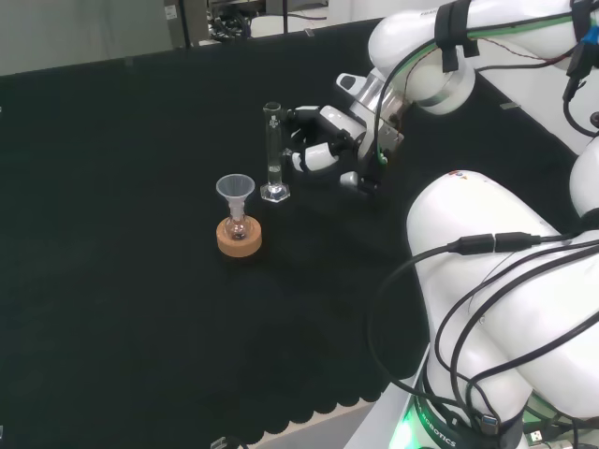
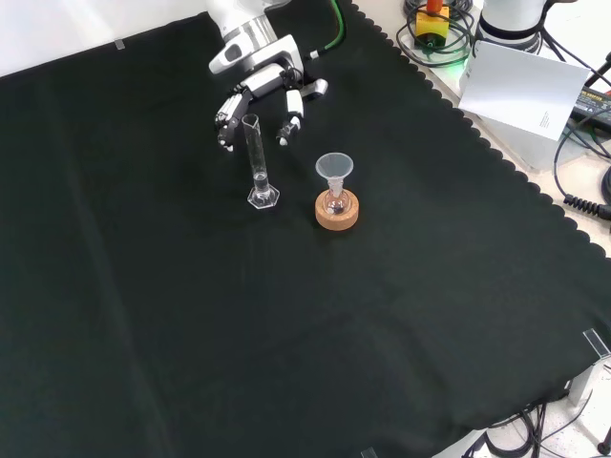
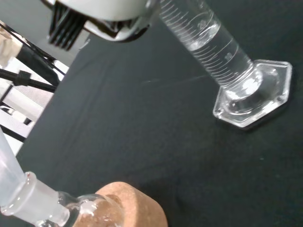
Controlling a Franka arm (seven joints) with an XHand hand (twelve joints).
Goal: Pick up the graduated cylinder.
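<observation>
- Cylinder (image 1: 272, 154) is standing upright on the cloth (image 1: 122, 281), just beside the cork stand (image 1: 240, 237).
- Hand (image 1: 318, 140) is hovering beside the cylinder, fingers spread, gripping nothing.
- Grasping and lifting are both remaining.

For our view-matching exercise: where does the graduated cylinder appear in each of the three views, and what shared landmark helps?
Head view: graduated cylinder upright at centre, just left of the hand.
Front view: upright upper left of centre, below the hand.
Wrist view: its tube and hexagonal foot, close up.
Shared landmark: the cork ring beside it.
</observation>
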